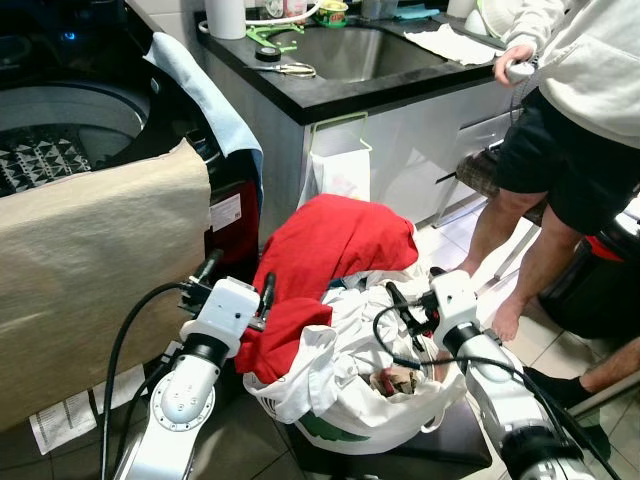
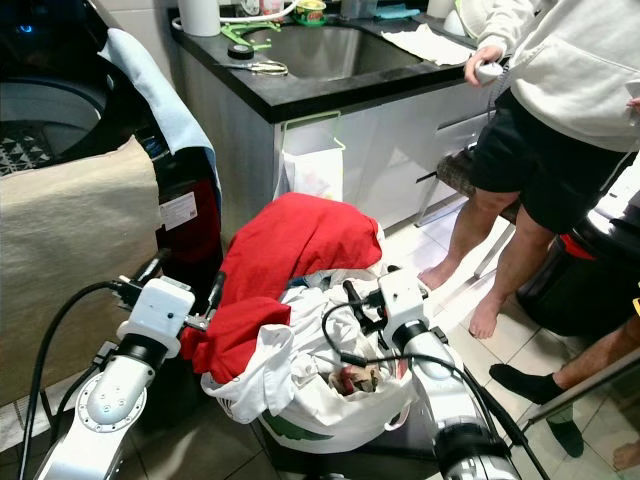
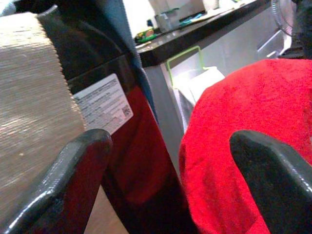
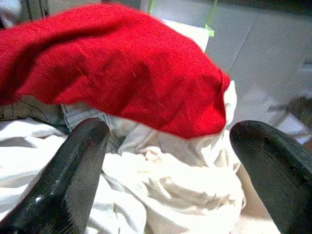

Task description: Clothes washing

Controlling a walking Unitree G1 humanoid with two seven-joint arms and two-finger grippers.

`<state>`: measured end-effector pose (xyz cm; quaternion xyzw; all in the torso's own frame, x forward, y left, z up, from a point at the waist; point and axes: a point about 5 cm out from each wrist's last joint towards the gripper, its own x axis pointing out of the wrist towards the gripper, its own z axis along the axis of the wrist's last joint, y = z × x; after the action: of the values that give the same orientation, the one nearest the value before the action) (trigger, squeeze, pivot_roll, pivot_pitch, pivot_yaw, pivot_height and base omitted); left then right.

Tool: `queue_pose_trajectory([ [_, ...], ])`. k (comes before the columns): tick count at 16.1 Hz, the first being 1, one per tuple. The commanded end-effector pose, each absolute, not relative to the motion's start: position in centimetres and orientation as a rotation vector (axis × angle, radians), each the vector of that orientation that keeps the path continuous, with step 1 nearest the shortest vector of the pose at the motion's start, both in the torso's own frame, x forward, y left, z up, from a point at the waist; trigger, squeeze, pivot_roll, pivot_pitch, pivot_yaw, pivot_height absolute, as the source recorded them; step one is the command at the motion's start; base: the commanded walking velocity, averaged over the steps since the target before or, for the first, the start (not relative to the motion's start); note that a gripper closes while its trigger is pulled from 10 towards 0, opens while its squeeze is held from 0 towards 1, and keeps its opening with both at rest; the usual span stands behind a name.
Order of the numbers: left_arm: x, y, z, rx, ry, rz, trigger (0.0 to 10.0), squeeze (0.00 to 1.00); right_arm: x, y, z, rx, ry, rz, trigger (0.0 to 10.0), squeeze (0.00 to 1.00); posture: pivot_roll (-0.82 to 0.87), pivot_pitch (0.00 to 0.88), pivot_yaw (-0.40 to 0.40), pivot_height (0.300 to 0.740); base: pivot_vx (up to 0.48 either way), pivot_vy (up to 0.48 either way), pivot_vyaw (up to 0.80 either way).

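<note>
Left wrist view: left gripper [image 1: 238, 281] gapes beside the red cloth [image 1: 330, 245], right gripper [image 1: 413, 307] likewise, flanking the basket [image 1: 345, 425] to grab.

I see the tiled floor [image 1: 560, 345] carrying a dark stool [image 1: 400, 455] under the white laundry bag [image 1: 350, 420]; at nine o'clock from the stool a paper sheet [image 1: 60, 425] lies flat.
</note>
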<state>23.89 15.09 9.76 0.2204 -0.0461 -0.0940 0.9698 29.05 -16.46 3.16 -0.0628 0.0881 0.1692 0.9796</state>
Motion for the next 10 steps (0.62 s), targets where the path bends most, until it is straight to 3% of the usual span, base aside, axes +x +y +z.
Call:
queue_pose_trajectory([
  [1,23.8,14.8,10.2,0.442,-0.120,-0.181,10.0,0.00,29.1,-16.9,2.6,-0.085,0.228,0.331,10.0,0.00,0.12,0.000,-0.107,0.740,0.000,0.000,0.00],
  [6,23.8,13.8,10.3,0.418,-0.132,-0.168,10.0,0.00,27.6,-19.6,-1.0,-0.184,0.544,0.280,10.0,0.00,0.10,0.000,-0.127,0.740,0.000,0.000,0.00],
  [9,23.5,13.9,10.8,0.418,-0.143,-0.158,10.0,0.00,27.2,-20.6,-1.8,-0.184,0.631,0.201,10.0,0.00,0.13,0.000,-0.139,0.740,0.000,0.000,0.00],
  [10,23.1,14.2,10.9,0.422,-0.141,-0.145,10.0,0.00,27.2,-20.8,-1.6,-0.258,0.609,0.206,10.0,0.00,0.14,0.000,-0.142,0.740,0.000,0.000,0.00],
])
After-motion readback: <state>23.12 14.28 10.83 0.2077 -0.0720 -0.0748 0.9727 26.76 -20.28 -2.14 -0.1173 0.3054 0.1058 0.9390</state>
